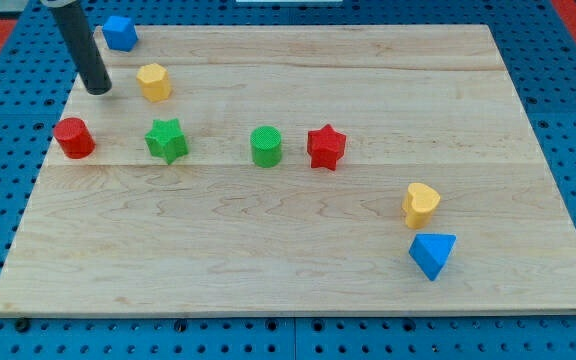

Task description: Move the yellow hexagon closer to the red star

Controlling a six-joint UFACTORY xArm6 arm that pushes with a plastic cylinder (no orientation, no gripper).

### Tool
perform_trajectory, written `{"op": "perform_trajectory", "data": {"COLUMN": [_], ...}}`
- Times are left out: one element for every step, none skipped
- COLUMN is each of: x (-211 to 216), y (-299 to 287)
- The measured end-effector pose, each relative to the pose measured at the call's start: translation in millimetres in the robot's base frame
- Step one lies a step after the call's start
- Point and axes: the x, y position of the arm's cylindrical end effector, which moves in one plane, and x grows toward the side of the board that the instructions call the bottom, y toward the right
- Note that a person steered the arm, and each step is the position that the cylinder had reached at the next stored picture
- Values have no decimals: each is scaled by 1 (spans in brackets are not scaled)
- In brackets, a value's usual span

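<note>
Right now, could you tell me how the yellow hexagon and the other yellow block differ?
The yellow hexagon sits near the view's top left, close to the right of my tip; the yellow heart lies far off at the lower right. The yellow hexagon has flat sides, while the yellow heart has rounded lobes. The yellow hexagon stands alone; the yellow heart nearly touches the blue triangle. Both share one colour and similar size.
</note>
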Motion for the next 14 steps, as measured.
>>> {"op": "perform_trajectory", "data": {"x": [-6,-3,-7,-39,-30,7,-9,-13,-63,-42,-23,-77,-46,-2], "y": [115,167,103,104,126,157,154,104,150,277,298,251,203,247]}}
